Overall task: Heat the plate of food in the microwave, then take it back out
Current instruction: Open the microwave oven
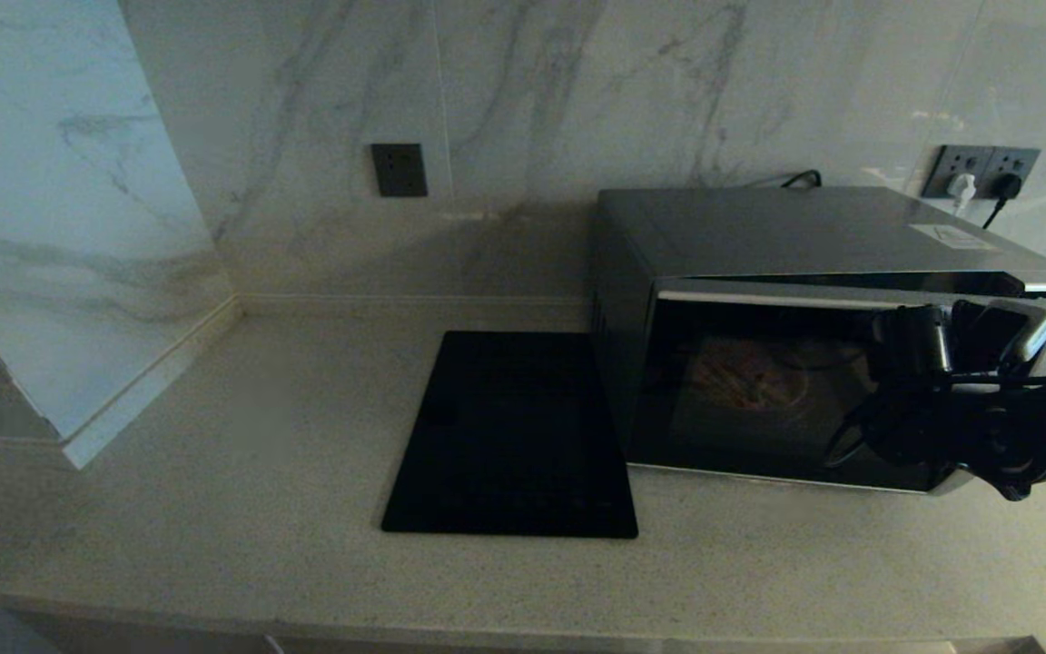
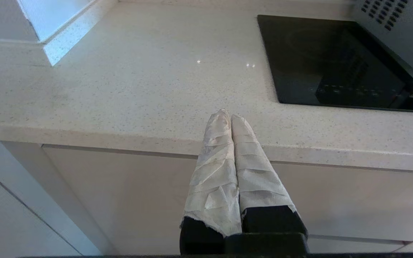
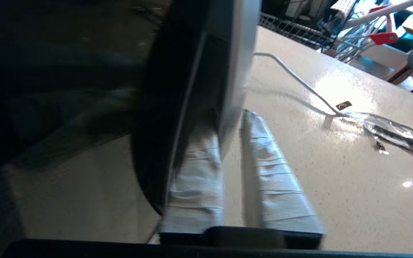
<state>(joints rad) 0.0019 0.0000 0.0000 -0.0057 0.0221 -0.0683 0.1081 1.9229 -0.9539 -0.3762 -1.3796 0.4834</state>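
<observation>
Plate of food (image 1: 753, 380) shows dimly inside microwave (image 1: 814, 272); right gripper (image 3: 232, 118) pinches its door edge; black slab (image 1: 514, 436) at nine o'clock; left gripper (image 2: 227, 116) pressed together.

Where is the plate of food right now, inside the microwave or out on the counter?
Inside. In the head view the plate of food shows dimly through the dark glass door of the microwave.

plate of food (image 1: 753, 377) inside microwave (image 1: 786, 300), slab (image 1: 514, 436) left
</observation>
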